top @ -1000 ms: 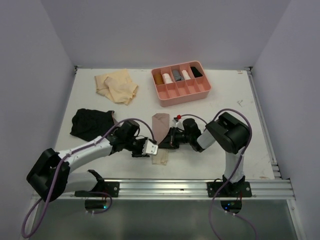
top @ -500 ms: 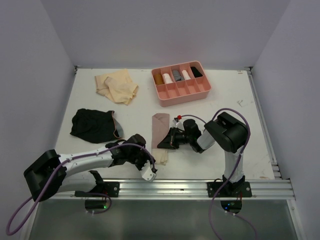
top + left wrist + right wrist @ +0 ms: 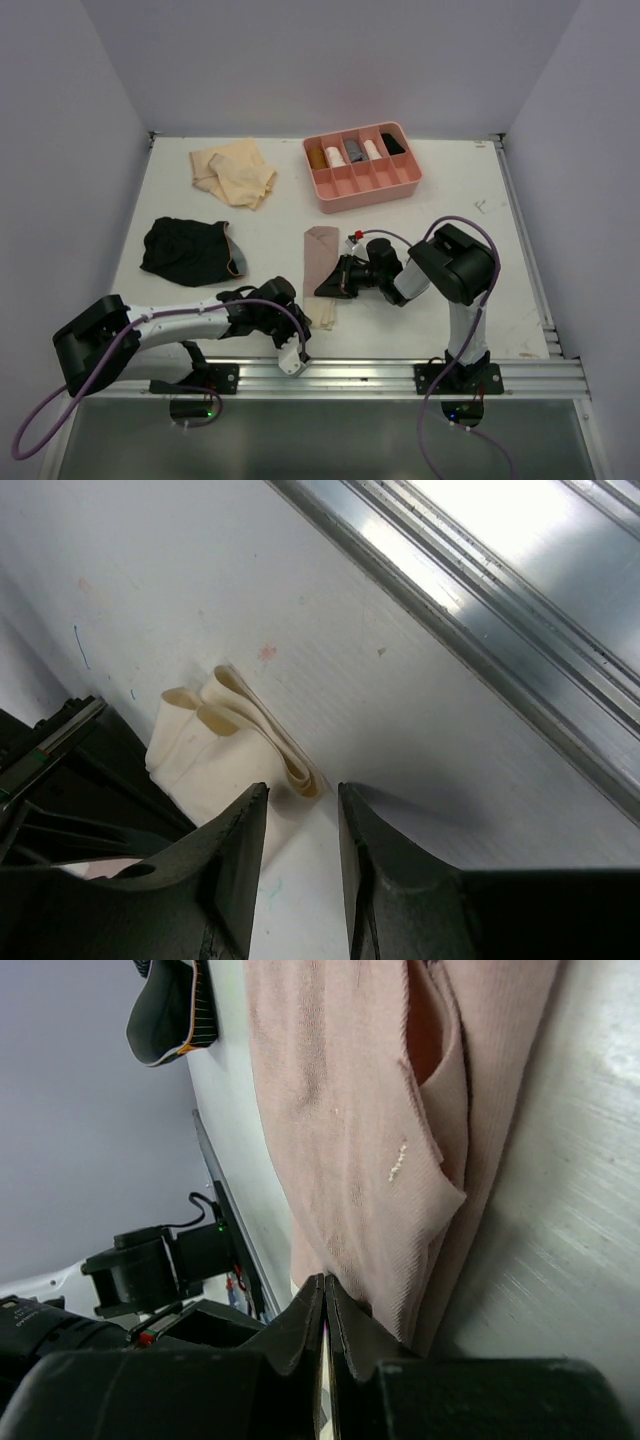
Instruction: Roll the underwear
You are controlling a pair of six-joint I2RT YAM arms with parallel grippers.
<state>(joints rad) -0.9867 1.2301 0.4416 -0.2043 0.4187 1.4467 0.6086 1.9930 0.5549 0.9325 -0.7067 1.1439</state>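
Right wrist view: right gripper (image 3: 322, 1325) is clamped on the long edge of the folded pink underwear (image 3: 340, 1110), seemingly anchoring it to the table (image 3: 560, 1240). Left gripper (image 3: 300, 798) hangs part-open and empty just before its cream end (image 3: 225, 735), likely poised to start rolling.

A robotics lab cell: white table (image 3: 280, 210), bare grey walls (image 3: 330, 60), aluminium rail (image 3: 350, 375) carrying robot arms (image 3: 170, 320).

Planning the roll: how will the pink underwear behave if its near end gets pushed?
Likely floppy: the pink underwear lies flat in soft folds. Probably light, so it may slide on the table rather than curl. Its layered cream end could splay.
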